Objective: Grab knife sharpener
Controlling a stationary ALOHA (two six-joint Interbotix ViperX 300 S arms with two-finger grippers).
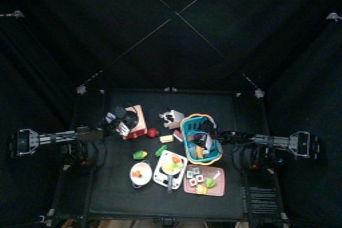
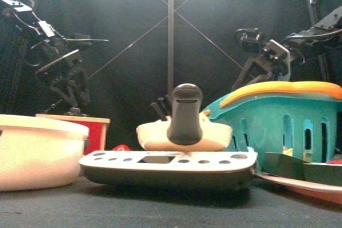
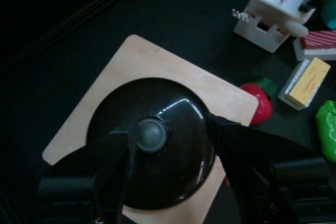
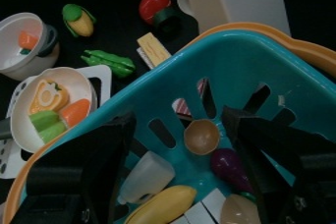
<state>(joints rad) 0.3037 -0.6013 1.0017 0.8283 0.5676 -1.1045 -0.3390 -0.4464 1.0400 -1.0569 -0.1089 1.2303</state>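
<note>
Worktop [image 1: 114,187] is pretty crowded, so going big to small. The teal basket [image 4: 262,61] sits toward the right side with toy food piled in it. The right tool [image 4: 184,140] hangs directly over it, jaws spread and holding nothing.

Next biggest is the wooden board [image 3: 112,81] on the left, with a shiny black dome [image 3: 157,144] sitting on it. The left tool [image 3: 168,149] hovers right above that dome, jaws apart on either side of it and also empty.

The knife sharpener [image 2: 181,127], a white body with black handles sticking out, stands on the worktop between the board and the basket, toward the back. It's near both arms but neither one is touching it. The left wrist camera catches it [image 3: 278,12] off past the board's far corner. The right wrist one shows it [image 4: 243,2] just beyond the basket rim.

Looks like this is still the approach step, with no grab started and neither tool lined up on the target. Either arm could probably reach it. The next move would be to keep the left tool over the dome and close its jaws on it.
</note>
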